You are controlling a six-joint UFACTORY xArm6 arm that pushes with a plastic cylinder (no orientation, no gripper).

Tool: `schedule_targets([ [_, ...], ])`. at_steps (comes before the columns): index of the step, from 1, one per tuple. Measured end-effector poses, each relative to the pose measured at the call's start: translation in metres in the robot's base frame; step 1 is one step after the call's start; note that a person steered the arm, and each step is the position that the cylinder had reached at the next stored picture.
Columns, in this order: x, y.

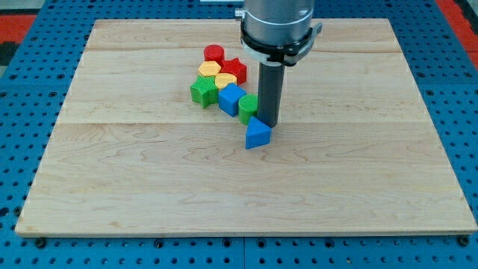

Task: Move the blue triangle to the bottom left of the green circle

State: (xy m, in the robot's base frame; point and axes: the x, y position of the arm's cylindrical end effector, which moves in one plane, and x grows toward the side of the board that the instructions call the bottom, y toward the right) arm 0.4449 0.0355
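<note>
The blue triangle (258, 134) lies near the board's middle, just below and slightly right of the green circle (248, 108). My tip (269, 123) stands right against the triangle's upper right edge and close to the right side of the green circle. The dark rod hides part of the circle's right side.
A cluster sits to the upper left of the circle: a blue cube (231, 99), a green star-like block (203, 92), a yellow block (225, 80), an orange-yellow block (209, 69), a red block (235, 69) and a red cylinder (214, 53). The wooden board (112, 187) lies on a blue pegboard.
</note>
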Motion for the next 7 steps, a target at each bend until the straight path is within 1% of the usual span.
schedule_targets([
  [1, -0.003, -0.047],
  [2, 0.005, -0.032],
  [3, 0.007, 0.079],
  [4, 0.069, 0.063],
  [5, 0.057, -0.009],
  [6, -0.008, -0.045],
  [7, -0.030, -0.056],
])
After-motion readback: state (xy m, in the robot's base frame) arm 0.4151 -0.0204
